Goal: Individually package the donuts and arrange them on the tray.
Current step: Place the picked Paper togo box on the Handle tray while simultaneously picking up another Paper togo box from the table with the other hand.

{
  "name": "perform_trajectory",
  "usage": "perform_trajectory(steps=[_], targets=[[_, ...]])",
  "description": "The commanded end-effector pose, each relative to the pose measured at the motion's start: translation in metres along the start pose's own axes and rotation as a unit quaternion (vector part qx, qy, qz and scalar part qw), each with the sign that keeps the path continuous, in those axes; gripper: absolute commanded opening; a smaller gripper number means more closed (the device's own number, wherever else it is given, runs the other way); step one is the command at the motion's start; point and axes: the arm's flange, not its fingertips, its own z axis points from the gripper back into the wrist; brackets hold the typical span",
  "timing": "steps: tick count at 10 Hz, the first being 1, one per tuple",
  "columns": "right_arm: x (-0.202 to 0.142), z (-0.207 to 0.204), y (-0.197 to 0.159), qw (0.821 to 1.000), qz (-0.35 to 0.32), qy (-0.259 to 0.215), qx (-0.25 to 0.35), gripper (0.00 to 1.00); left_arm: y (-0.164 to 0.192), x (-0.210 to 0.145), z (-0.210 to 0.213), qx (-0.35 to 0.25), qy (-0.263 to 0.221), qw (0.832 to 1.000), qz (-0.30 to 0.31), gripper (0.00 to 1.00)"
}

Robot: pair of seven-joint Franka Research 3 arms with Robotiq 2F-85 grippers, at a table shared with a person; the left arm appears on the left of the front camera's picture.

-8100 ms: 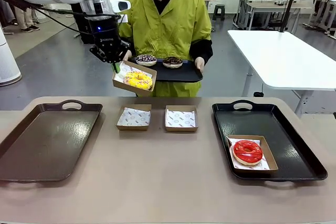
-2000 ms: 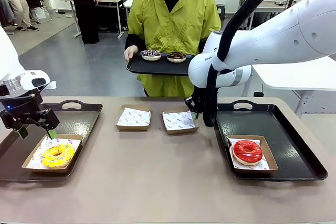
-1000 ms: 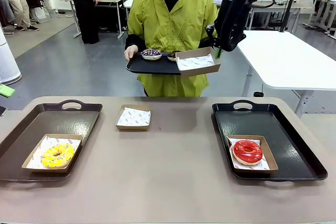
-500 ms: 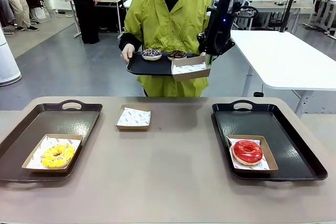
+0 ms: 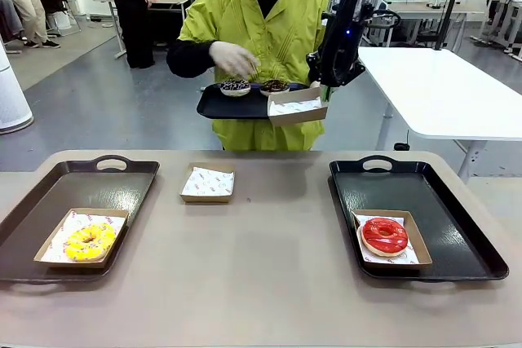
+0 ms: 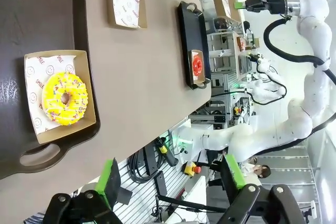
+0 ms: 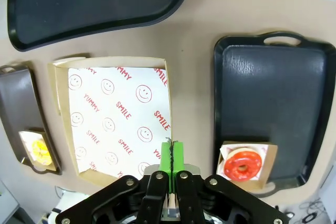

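My right gripper point(image 5: 325, 92) is shut on the rim of an empty cardboard box point(image 5: 297, 107) lined with printed paper, holding it in the air against the person's black tray point(image 5: 228, 106). On that tray sit the purple-white sprinkled donut point(image 5: 235, 85) and the chocolate donut point(image 5: 274, 85). The person's hand point(image 5: 232, 59) hovers above them. The yellow donut point(image 5: 90, 241) lies boxed on the left tray point(image 5: 122, 181). The red donut point(image 5: 384, 235) lies boxed on the right tray point(image 5: 440, 193). In the right wrist view the pads point(image 7: 171, 157) pinch the box's point(image 7: 118, 121) edge. My left gripper point(image 6: 170, 178) is open, high above the yellow donut point(image 6: 64, 98).
One more empty box point(image 5: 207, 182) stands on the tan table between the trays. A white table point(image 5: 440, 87) stands behind at the right. The person stands at the table's far edge.
The right arm carried the box up from the table to the person's tray and now holds still. The person's hand has left the tray's edge and risen over the donuts.
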Motion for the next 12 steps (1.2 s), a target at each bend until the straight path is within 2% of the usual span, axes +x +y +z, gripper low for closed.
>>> perform_trajectory(steps=[1, 12], targets=[[-0.0002, 0.0001, 0.0005, 1.000, -0.001, 0.002, 0.004, 0.00, 0.0022, -0.0010, 0.0007, -0.008, -0.001, 1.000, -0.008, 1.00], [-0.0002, 0.0001, 0.0005, 1.000, -0.001, 0.002, 0.004, 0.00, 0.0022, -0.0010, 0.0007, -0.008, -0.001, 1.000, -0.008, 1.00]])
